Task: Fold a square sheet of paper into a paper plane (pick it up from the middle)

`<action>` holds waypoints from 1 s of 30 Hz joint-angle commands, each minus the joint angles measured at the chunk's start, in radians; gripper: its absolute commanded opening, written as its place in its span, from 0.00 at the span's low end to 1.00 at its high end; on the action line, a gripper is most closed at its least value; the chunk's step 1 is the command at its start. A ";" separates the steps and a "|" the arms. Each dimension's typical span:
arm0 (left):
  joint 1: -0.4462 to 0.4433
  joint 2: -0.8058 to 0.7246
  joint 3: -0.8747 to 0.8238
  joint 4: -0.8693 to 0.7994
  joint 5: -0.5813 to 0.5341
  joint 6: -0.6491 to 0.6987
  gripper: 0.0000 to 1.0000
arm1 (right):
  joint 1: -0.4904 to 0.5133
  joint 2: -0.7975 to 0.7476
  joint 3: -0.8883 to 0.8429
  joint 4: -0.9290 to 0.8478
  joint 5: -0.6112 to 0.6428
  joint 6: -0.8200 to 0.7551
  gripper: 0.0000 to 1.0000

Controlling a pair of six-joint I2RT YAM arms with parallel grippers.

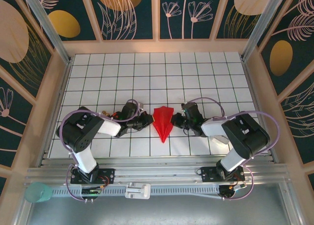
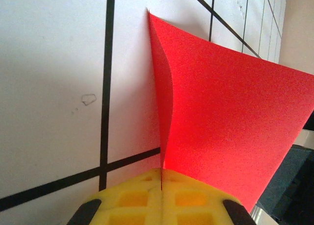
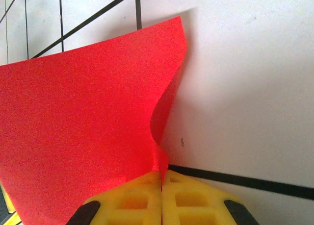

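The square sheet of paper (image 1: 162, 121) is bright red and folded into a kite-like shape. Its point faces the near edge, at the middle of the white grid table (image 1: 162, 73). My left gripper (image 1: 150, 119) meets its left edge and my right gripper (image 1: 175, 119) meets its right edge. In the left wrist view the yellow fingers (image 2: 142, 198) of the left gripper (image 2: 162, 172) are pressed together on a corner of the red paper (image 2: 235, 117), which rises curved off the table. In the right wrist view the right gripper (image 3: 161, 173) is likewise shut on the red paper (image 3: 78, 122).
Wooden walls (image 1: 63, 83) with dark patterned panels close in the table on three sides. An aluminium rail (image 1: 157, 175) carrying both arm bases runs along the near edge. A teal cup (image 1: 38, 191) sits at the near left, off the grid.
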 commanded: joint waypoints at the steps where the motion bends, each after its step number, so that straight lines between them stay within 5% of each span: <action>1: 0.011 -0.019 -0.013 0.026 -0.023 -0.013 0.00 | -0.010 0.040 0.032 0.037 -0.028 -0.029 0.08; 12: 0.013 -0.035 0.008 -0.011 -0.002 0.013 0.25 | -0.025 0.054 0.059 0.041 -0.058 -0.040 0.27; 20: 0.043 -0.192 0.000 -0.184 -0.160 0.159 0.49 | -0.096 -0.106 0.064 -0.087 -0.038 -0.106 0.49; 25: 0.111 -0.387 0.001 -0.318 -0.383 0.366 0.63 | -0.174 -0.290 0.128 -0.289 0.168 -0.262 0.69; 30: 0.171 -0.606 -0.048 -0.317 -0.767 0.589 0.91 | -0.308 -0.370 0.141 -0.306 0.442 -0.375 0.88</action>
